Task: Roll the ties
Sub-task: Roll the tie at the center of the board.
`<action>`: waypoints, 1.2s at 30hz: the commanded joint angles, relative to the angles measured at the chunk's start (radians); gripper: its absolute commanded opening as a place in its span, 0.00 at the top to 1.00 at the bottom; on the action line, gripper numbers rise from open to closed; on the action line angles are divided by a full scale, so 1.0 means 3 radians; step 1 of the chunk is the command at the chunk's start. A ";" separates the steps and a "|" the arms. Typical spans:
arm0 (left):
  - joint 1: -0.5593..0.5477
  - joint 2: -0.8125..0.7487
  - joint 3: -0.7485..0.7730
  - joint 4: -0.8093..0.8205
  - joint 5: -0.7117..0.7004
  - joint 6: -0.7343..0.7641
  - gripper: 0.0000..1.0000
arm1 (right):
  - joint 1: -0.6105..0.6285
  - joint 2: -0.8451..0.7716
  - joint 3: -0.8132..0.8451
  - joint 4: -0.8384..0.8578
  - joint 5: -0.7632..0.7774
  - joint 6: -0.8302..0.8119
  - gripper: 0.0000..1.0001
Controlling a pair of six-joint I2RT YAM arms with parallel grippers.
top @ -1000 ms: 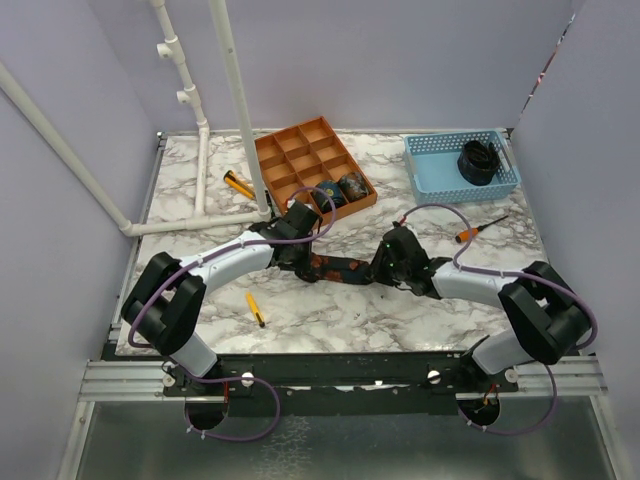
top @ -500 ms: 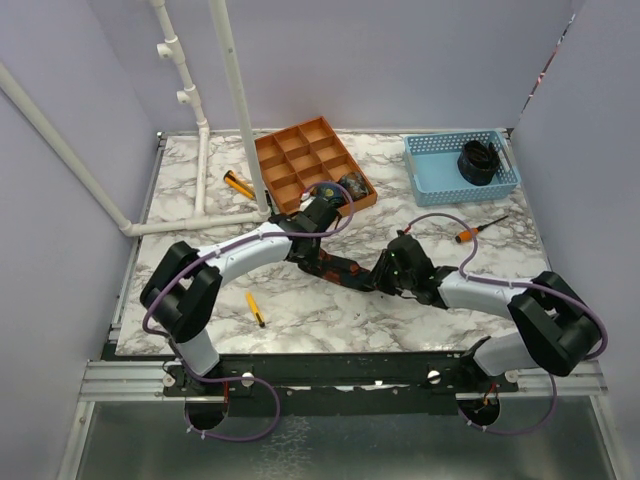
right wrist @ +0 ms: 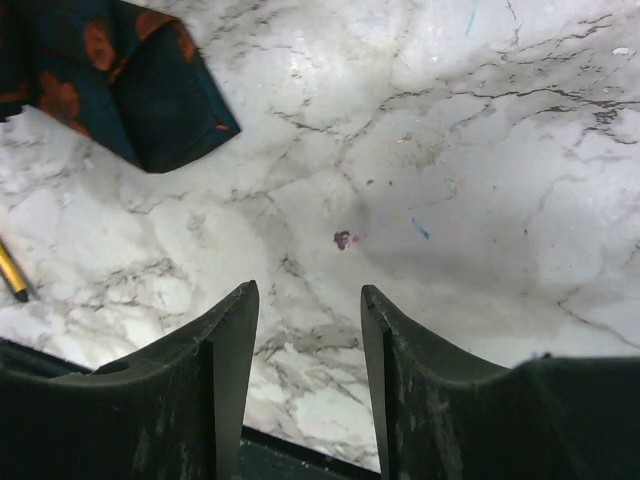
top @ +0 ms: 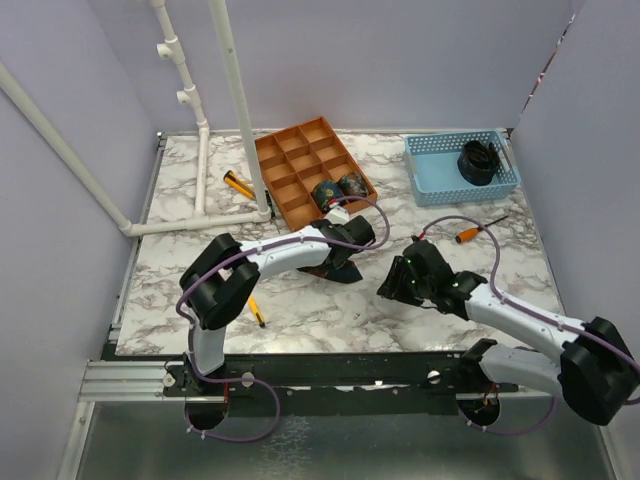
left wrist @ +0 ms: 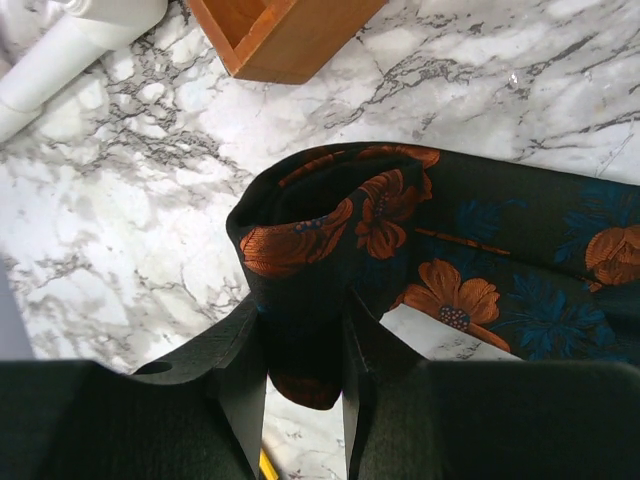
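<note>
The left claw point(left wrist: 305, 330) is clenched on the tie point(left wrist: 400, 230). Its two dark fingers point(left wrist: 245, 370) pinch a folded, partly rolled end of the navy fabric, which is printed with orange and blue flowers. The rest of the strip runs flat across the marble worktop point(left wrist: 150, 230), just beside a corner of the orange tray point(left wrist: 280, 35). From above, this claw point(top: 345, 262) sits near the middle of the worktop with the tie point(top: 335, 272) bunched under it. The right claw point(right wrist: 305, 300) is released, its jaws standing apart over bare marble and grasping nothing. The tie's pointed tip point(right wrist: 150, 90) lies apart from it, up and to the left in the right wrist view. Two coiled ties point(top: 338, 190) sit in compartments along the near right edge of the tray.
</note>
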 commanded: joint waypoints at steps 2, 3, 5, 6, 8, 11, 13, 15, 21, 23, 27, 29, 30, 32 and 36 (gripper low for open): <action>-0.0231 0.0364 0.0365 -0.0507 -0.0563 -0.0138 1.00 | 0.0009 -0.0537 -0.0149 -0.0355 -0.0018 -0.0077 0.49; -0.0271 0.0437 0.0410 -0.0555 -0.0592 -0.0160 1.00 | 0.0007 -0.0618 -0.0193 -0.0363 -0.0048 -0.0062 0.49; -0.0346 0.0576 0.0490 -0.0607 -0.0624 -0.0196 0.96 | 0.0007 -0.0753 -0.0277 -0.0389 -0.0080 -0.0027 0.49; -0.0376 0.0636 0.0521 -0.0620 -0.0612 -0.0214 0.89 | 0.0007 -0.0803 -0.0321 -0.0411 -0.0082 -0.0014 0.49; -0.0433 0.0731 0.0577 -0.0616 -0.0548 -0.0257 0.77 | 0.0007 -0.0897 -0.0370 -0.0465 -0.0081 -0.0003 0.49; -0.0506 0.0797 0.0654 -0.0564 -0.0413 -0.0278 0.57 | 0.0007 -0.1015 -0.0413 -0.0510 -0.0103 0.0006 0.49; -0.0536 0.0802 0.0695 -0.0521 -0.0322 -0.0278 0.46 | 0.0007 -0.1084 -0.0417 -0.0551 -0.0092 0.0026 0.49; -0.0538 0.0769 0.0713 -0.0457 -0.0216 -0.0264 0.38 | 0.0008 -0.1139 -0.0413 -0.0570 -0.0087 0.0031 0.49; -0.0538 0.0631 0.0805 -0.0404 -0.0067 -0.0220 0.13 | 0.0010 -0.1237 -0.0406 -0.0637 -0.0069 0.0048 0.48; -0.0538 0.0568 0.0815 -0.0387 -0.0039 -0.0208 0.02 | 0.0008 -0.1259 -0.0407 -0.0650 -0.0064 0.0058 0.49; -0.0524 0.0431 0.0810 -0.0367 0.0038 -0.0173 0.01 | 0.0008 -0.1322 -0.0413 -0.0683 -0.0044 0.0079 0.48; -0.0510 0.0354 0.0801 -0.0363 0.0076 -0.0154 0.01 | 0.0008 -0.1384 -0.0424 -0.0687 -0.0046 0.0084 0.46; -0.0499 0.0310 0.0792 -0.0358 0.0091 -0.0145 0.01 | 0.0007 -0.1424 -0.0432 -0.0683 -0.0048 0.0084 0.45; -0.0472 0.0197 0.0763 -0.0354 0.0134 -0.0125 0.01 | 0.0007 -0.1491 -0.0441 -0.0656 -0.0075 0.0072 0.41; -0.0363 -0.0211 0.0595 -0.0302 0.0240 -0.0093 0.01 | 0.0007 -0.1495 -0.0441 -0.0409 -0.0337 -0.0024 0.32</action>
